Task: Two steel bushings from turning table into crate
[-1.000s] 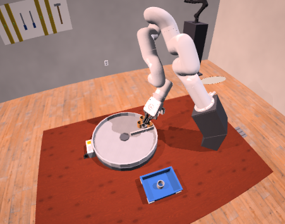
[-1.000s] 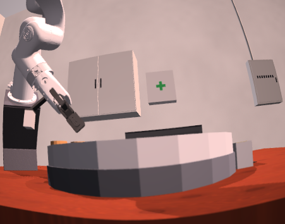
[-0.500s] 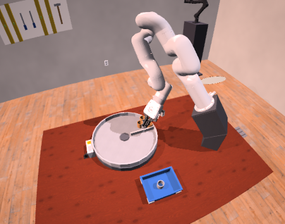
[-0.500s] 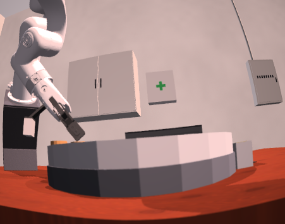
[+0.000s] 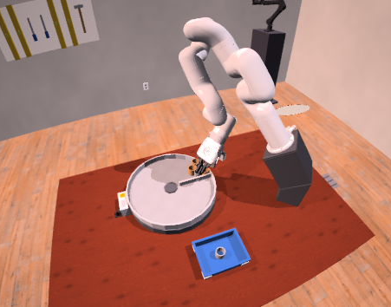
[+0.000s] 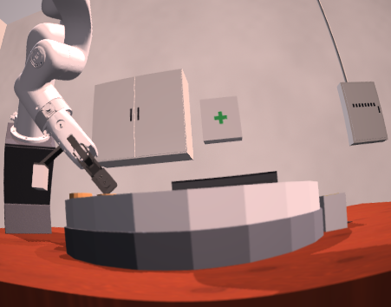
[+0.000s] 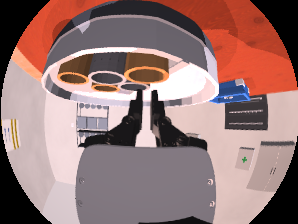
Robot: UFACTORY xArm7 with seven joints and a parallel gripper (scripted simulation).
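Observation:
My gripper (image 5: pixel 199 173) (image 6: pixel 108 191) (image 7: pixel 146 98) is nearly shut, with a narrow gap and nothing seen between its fingers. It points down at the far right part of the turning table (image 5: pixel 153 210) (image 6: pixel 216 212) (image 7: pixel 130 35). A steel bushing (image 7: pixel 134 87) is right beside the left fingertip in the wrist view. Another steel bushing (image 7: pixel 107 64) stands between brass ones, a large one (image 7: pixel 146 62) and one at the left (image 7: pixel 74 67). A small brass rim (image 7: pixel 105 89) shows near them. The blue crate (image 5: pixel 240 247) (image 7: pixel 231 94) holds one steel bushing (image 5: pixel 220 257).
A grey bar (image 5: pixel 194 180) (image 6: pixel 224 180) lies across the turning table beside the bushings, close to my fingers. The table has a raised rim and a round hub (image 5: pixel 171 187). A small control box (image 5: pixel 123 204) (image 6: pixel 335 212) stands at its side. The crate has raised walls.

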